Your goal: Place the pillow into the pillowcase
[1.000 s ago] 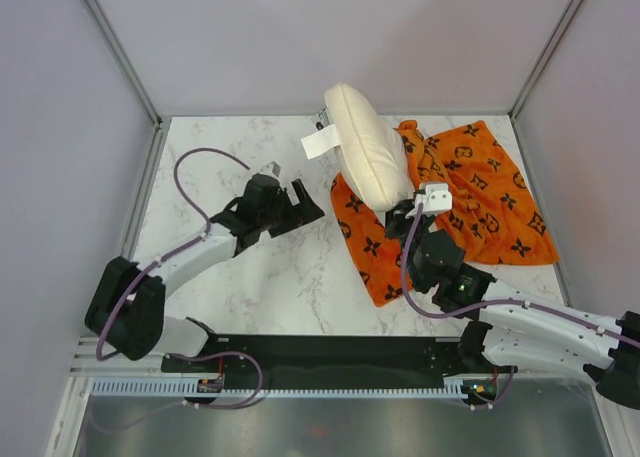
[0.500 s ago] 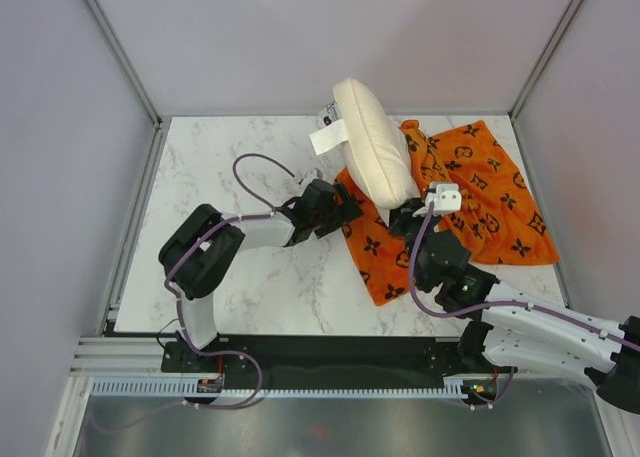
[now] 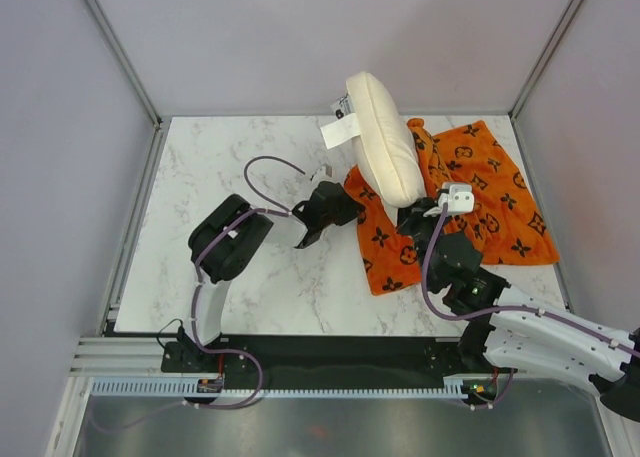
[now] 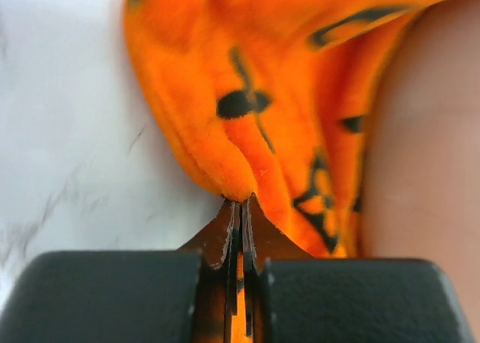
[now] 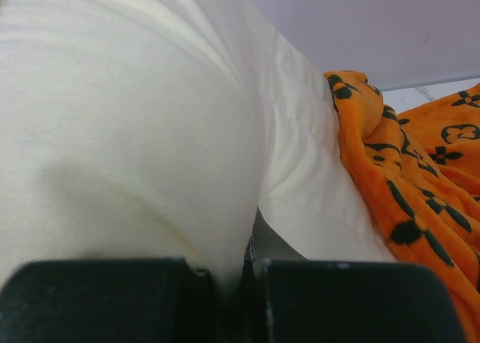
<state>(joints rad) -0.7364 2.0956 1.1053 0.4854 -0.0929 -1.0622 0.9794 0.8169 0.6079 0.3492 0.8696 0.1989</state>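
I see my left gripper (image 4: 238,208) pinched tight on the pillowcase (image 4: 247,95). Its two tips are almost touching, and a thin fold of the orange cloth is caught between them. The fold sticks up right in front of the tips. The white marble table (image 4: 67,118) is just to the left of it.

From the top camera, that gripper sits at the left edge of the pillowcase, near the middle of the table. The rest of the orange cloth spreads out to the right, all wrinkled, toward the back right corner.

My right gripper (image 5: 251,268) holds the pillow (image 5: 135,133). The black fingers are close together, and a bit of the cream cloth goes down into the small gap between them. The pillow fills most of that camera's view. It bulges right above the fingers. The orange cloth lies beside it on the right, touching it.

From the top camera, the pillow is held up on its end, tilted toward the back wall. Its low end is at my right gripper, in the air well above the pillowcase. A white tag (image 3: 340,132) hangs off its left side. The pillow is outside the pillowcase, not in it. My two grippers are near each other, with the low end of the pillow between them.
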